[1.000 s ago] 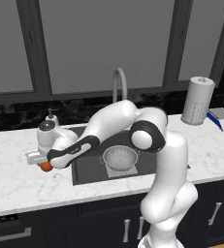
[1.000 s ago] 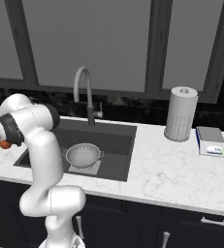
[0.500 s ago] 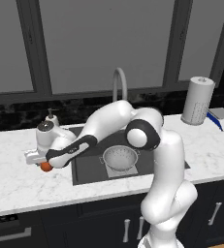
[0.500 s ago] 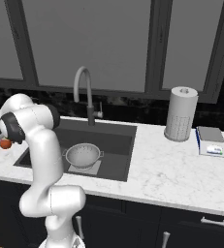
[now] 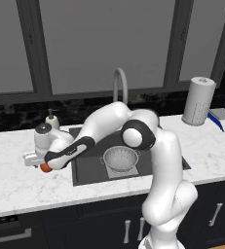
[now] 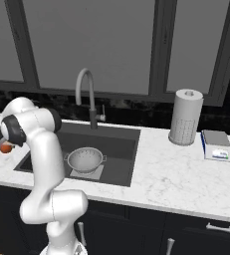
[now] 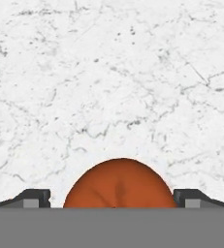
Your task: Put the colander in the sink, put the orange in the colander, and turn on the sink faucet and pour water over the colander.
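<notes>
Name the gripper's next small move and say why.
Probably close the fingers. In the hand view the orange sits between the two fingertips with a gap at the left side only, on the marble counter. The colander already waits in the sink.

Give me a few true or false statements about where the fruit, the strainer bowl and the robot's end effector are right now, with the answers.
1. The silver-grey perforated metal colander sits in the dark grey rectangular sink. True.
2. The small round orange lies inside the colander. False: it is over the white marble counter, between the end effector fingertips.
3. Water runs from the grey gooseneck faucet. False: no stream is visible.
4. A white paper towel roll stands right of the sink. True.
</notes>
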